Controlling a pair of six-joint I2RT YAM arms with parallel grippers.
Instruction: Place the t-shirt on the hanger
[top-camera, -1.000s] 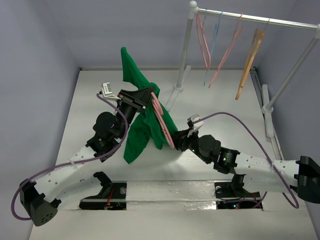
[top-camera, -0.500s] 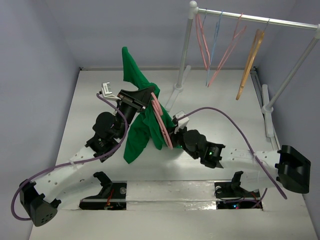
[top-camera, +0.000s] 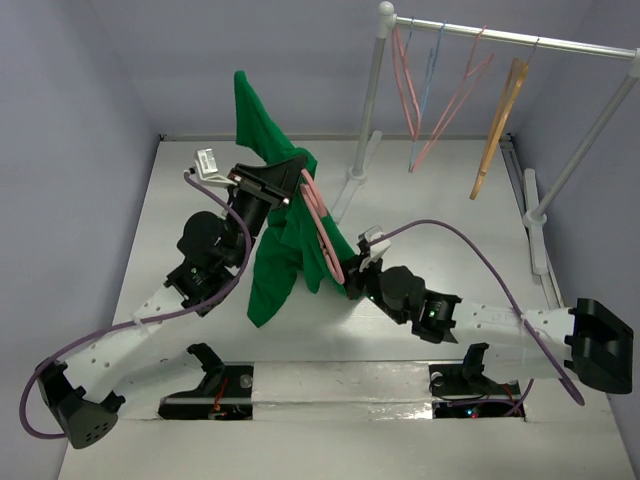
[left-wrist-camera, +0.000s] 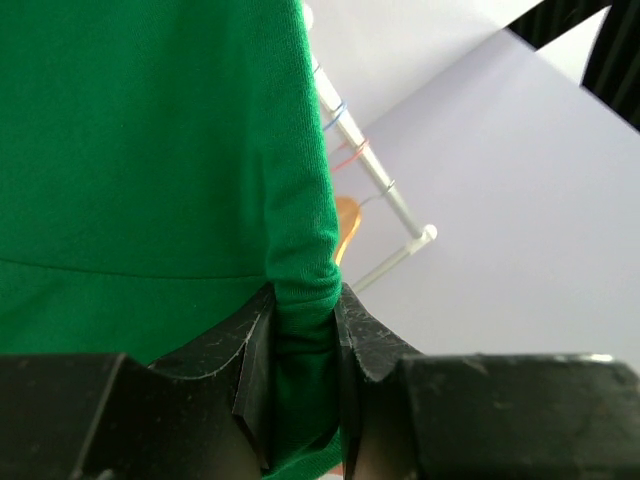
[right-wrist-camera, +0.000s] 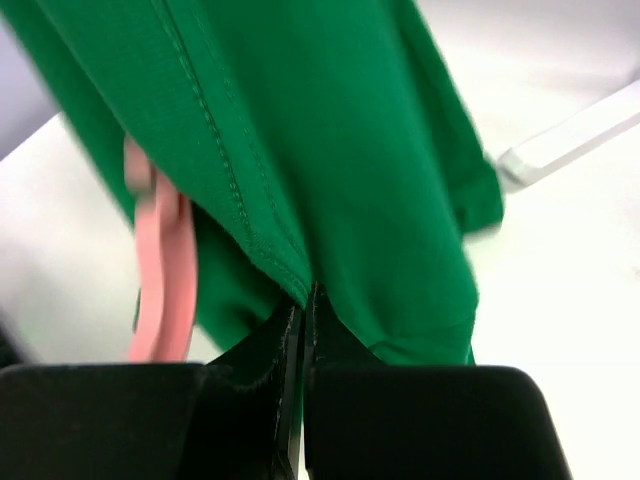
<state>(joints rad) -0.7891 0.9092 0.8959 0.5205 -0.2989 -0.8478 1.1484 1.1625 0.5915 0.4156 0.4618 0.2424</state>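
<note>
The green t-shirt (top-camera: 270, 265) hangs in the air from my left gripper (top-camera: 288, 186), one end sticking up at the back. The salmon-pink hanger (top-camera: 322, 232) lies against the shirt's right side, partly wrapped by cloth. In the left wrist view my left gripper (left-wrist-camera: 303, 335) is shut on a bunched fold of the t-shirt (left-wrist-camera: 150, 150); what lies inside the fold is hidden. My right gripper (top-camera: 352, 281) sits low at the shirt's right edge. In the right wrist view the right gripper (right-wrist-camera: 303, 312) is shut on the hem of the t-shirt (right-wrist-camera: 330, 130), with the hanger (right-wrist-camera: 160, 275) just left of it.
A clothes rack (top-camera: 500, 36) stands at the back right with thin pink hangers (top-camera: 405, 75), a blue one and an orange wooden hanger (top-camera: 497, 120). Its upright post (top-camera: 368, 110) and white foot (top-camera: 352, 185) are close behind the shirt. Grey walls enclose the table (top-camera: 440, 210).
My right gripper has shut on the shirt's lower hem after reaching in. The left arm has lifted the shirt and hanger slightly up and left.
</note>
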